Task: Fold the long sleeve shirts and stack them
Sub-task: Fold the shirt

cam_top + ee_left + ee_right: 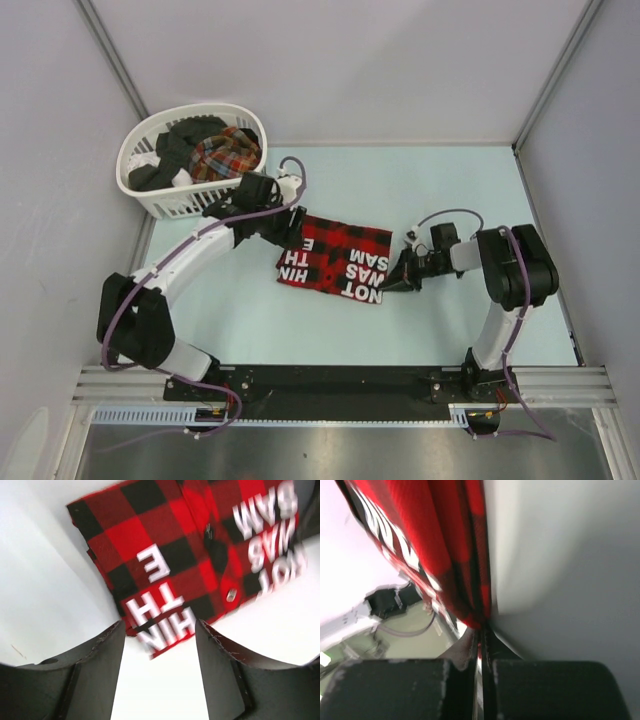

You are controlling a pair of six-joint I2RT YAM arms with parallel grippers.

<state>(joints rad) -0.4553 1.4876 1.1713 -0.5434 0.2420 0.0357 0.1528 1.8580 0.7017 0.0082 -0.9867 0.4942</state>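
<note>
Red shirt (335, 260) folded on counter (450, 320), right gripper (481, 632) closed on its edge, left gripper (160, 630) open; plaid shirt (225, 152) in basket (180, 205) not yet folded.

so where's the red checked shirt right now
In the top view the red checked shirt lies folded mid-table, between the left gripper and the right gripper, which pinches its right edge.

Shirt (335, 260) on table (450, 190) between left gripper (293, 238) and right gripper (387, 286); basket (175, 205) behind, left.
</note>
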